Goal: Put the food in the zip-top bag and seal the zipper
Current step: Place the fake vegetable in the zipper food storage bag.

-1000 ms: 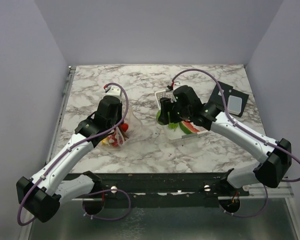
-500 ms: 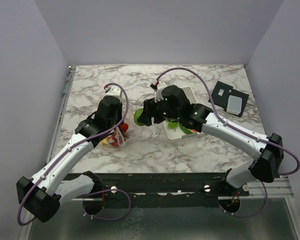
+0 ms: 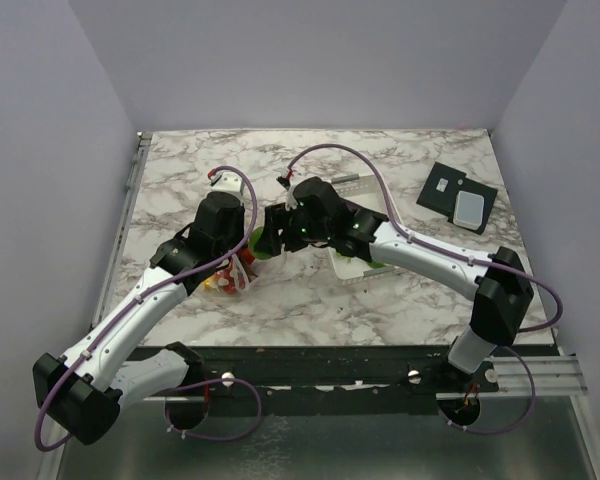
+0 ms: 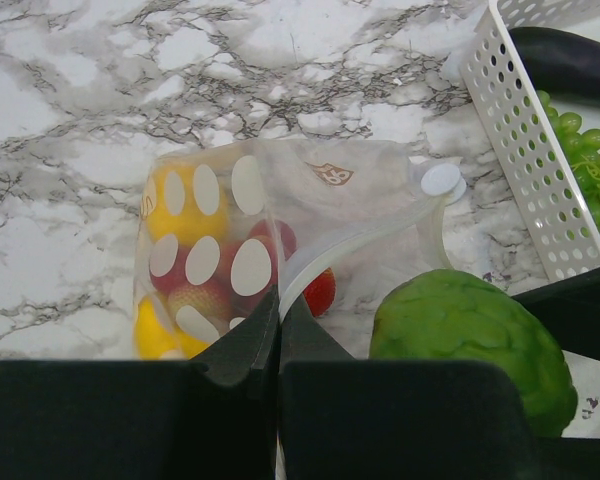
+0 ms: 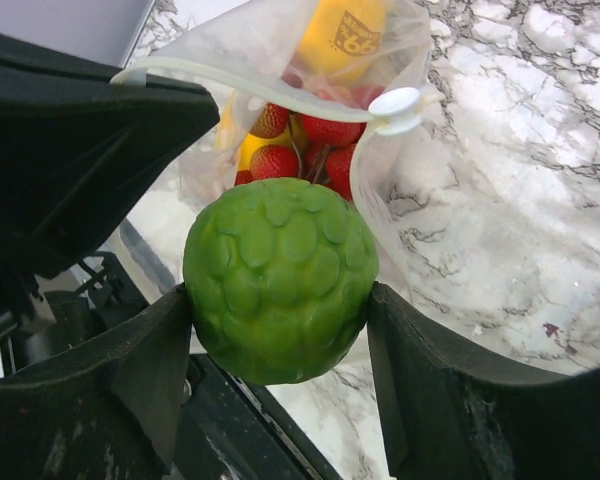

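Note:
The zip-top bag (image 4: 310,200) lies on the marble with its mouth open; it also shows in the right wrist view (image 5: 380,40) and the top view (image 3: 242,270). Yellow pieces (image 4: 170,205) and red fruits (image 5: 325,135) show through it. A white tab (image 4: 441,180) sits on the zipper strip. My left gripper (image 4: 278,315) is shut on the bag's mouth edge. My right gripper (image 5: 280,290) is shut on a bumpy green fruit (image 5: 278,280) and holds it just outside the bag's mouth, close to my left gripper (image 3: 238,258).
The white perforated basket (image 4: 525,140) stands right of the bag and holds a dark eggplant (image 4: 570,60) and green grapes (image 4: 580,165). A black flat device (image 3: 458,197) lies at the back right. The table's near edge runs in front of the green fruit (image 5: 150,270).
My right arm has swung left from the basket, carrying the green fruit over to the bag's mouth. My left gripper has stayed on the bag.

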Robot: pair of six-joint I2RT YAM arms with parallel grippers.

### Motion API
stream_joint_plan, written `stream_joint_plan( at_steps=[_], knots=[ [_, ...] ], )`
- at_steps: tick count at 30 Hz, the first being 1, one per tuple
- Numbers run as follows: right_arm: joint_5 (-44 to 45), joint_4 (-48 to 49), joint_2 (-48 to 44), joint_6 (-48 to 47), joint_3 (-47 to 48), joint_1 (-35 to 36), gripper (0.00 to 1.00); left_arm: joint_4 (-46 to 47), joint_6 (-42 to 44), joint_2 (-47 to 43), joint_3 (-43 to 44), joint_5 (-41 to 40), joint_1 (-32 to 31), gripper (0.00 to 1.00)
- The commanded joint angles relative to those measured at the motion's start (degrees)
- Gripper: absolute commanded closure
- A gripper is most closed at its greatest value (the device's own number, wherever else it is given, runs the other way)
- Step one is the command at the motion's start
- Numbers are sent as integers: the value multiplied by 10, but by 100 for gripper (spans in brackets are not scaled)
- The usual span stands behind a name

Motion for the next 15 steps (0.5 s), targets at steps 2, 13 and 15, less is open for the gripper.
stream_joint_plan(
  at_steps=[2, 13, 15],
  knots=[
    [-12, 36, 36, 36, 33, 6, 52, 6, 3, -6, -6, 12, 2, 100],
    [39, 42, 86, 65, 66, 7, 39, 6, 2, -2, -7, 13, 2, 100],
    [52, 47, 89, 67, 65, 7, 33, 6, 2, -1, -7, 13, 2, 100]
  ],
)
